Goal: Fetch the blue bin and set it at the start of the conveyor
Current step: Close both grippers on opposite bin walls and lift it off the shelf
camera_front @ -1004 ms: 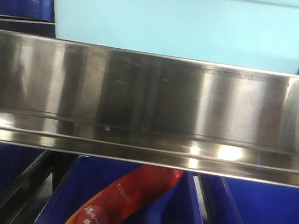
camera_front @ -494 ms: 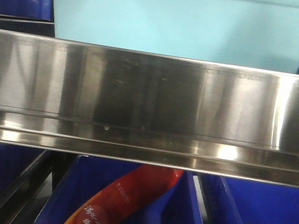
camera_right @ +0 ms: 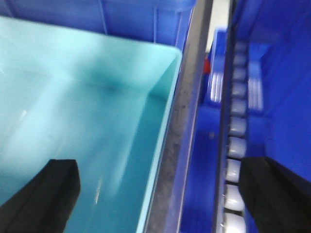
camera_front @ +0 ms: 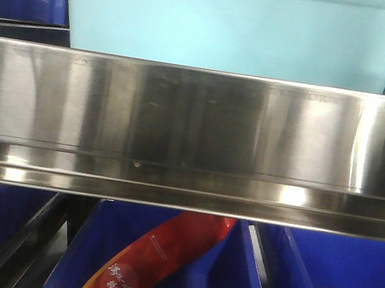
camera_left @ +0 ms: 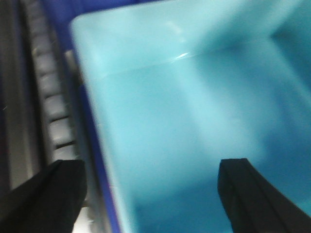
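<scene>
The light aqua blue bin (camera_front: 230, 28) stands on the shelf behind the steel rail and looks empty. In the left wrist view my left gripper (camera_left: 150, 194) is open above the blue bin (camera_left: 194, 121), with one finger (camera_left: 53, 194) outside the bin's left wall and the other (camera_left: 248, 194) over its inside. My right gripper (camera_right: 158, 194) is open too, straddling the right wall of the blue bin (camera_right: 73, 107): one finger (camera_right: 48, 194) is over the inside and the other (camera_right: 272, 194) is outside. Neither gripper touches the bin. The conveyor start is out of view.
A shiny steel shelf rail (camera_front: 194, 137) runs across the front of the bin. Dark blue bins (camera_front: 317, 283) sit below it, one holding a red packet (camera_front: 150, 263). Roller tracks (camera_left: 56, 126) (camera_right: 235, 145) and dark blue bins (camera_right: 286, 73) flank the aqua bin closely.
Only the reflections on the steel rail have shifted a little. The bin stays where it was.
</scene>
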{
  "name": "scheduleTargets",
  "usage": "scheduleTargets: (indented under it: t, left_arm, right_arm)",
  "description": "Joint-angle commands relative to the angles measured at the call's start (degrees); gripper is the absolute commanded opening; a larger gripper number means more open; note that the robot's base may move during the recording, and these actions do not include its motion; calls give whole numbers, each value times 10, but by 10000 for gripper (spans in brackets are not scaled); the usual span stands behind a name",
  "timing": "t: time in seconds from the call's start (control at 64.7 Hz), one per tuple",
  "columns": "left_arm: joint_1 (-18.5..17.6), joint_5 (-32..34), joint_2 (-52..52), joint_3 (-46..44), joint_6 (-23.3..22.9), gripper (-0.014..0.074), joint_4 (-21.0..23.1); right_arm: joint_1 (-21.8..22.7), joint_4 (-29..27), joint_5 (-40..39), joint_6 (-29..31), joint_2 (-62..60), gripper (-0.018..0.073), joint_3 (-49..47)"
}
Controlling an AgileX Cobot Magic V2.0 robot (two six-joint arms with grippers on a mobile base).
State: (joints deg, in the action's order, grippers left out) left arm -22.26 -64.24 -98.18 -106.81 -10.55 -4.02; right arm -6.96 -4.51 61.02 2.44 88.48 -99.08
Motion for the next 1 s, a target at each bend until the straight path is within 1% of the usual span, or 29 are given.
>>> scheduleTargets:
  t: [0.0, 0.263, 0.324, 0.371, 0.448, 0.479, 0.494, 0.51, 0.525, 0.556, 0.572, 0.618, 0.633, 0.649, 0.68, 0.695, 0.757, 0.989]
  left_arm:
    - [10, -8, -16, -9, -6, 452, 0]
    - [26, -6, -69, -9, -6, 452, 2]
    - [30, -8, -77, -9, -6, 452, 3]
    - [31, -9, -83, -9, -6, 452, 3]
    - [32, -16, -88, -9, -6, 422, 3]
    - [32, -17, -89, -9, -7, 384, 3]
    - [32, -17, -89, -9, -7, 363, 3]
    - [32, -17, -89, -9, -7, 340, 3]
    - [32, -18, -89, -9, -7, 314, 3]
    - [32, -18, -89, -9, -7, 257, 3]
    - [32, -18, -89, -9, -7, 225, 3]
    - [32, -18, -89, -9, -7, 83, 3]
    - [32, -18, -89, -9, -7, 45, 3]
    - [32, -18, -89, -9, -7, 27, 3]
    - [32, -18, -89, -9, -7, -50, 3]
    - [32, -18, -89, -9, -7, -109, 3]
    - [32, -18, -89, -9, -7, -111, 3]
    - [32, -25, -62, -10, -7, -111, 1]
  right_arm:
    - [-2, 0, 14, 0, 41, 568, -23]
    - [-1, 0, 2, 0, 125, 566, -24]
    - [-1, 0, -2, 0, 135, 541, -24]
    - [-1, 0, -2, 0, 142, 497, -24]
    - [-1, 0, -4, 0, 151, 386, -24]
    - [-1, 0, -4, 0, 152, 309, -24]
    - [-1, 0, -4, 0, 154, 293, -24]
    - [-1, 0, -4, 0, 155, 258, -24]
    - [-1, 0, -4, 0, 155, 204, -24]
    - [-1, 0, -4, 0, 155, 131, -24]
    - [-1, 0, -4, 0, 156, 76, -24]
    - [-1, 0, -4, 0, 156, -31, -24]
    - [-1, 0, -4, 0, 156, -66, -24]
    - [-1, 0, -4, 0, 156, -101, -24]
    - [-1, 0, -4, 0, 156, -165, -24]
    - [-1, 0, -4, 0, 156, -166, -24]
    - [-1, 0, -4, 0, 156, -151, -24]
    - [-1, 0, 5, 0, 129, -152, -24]
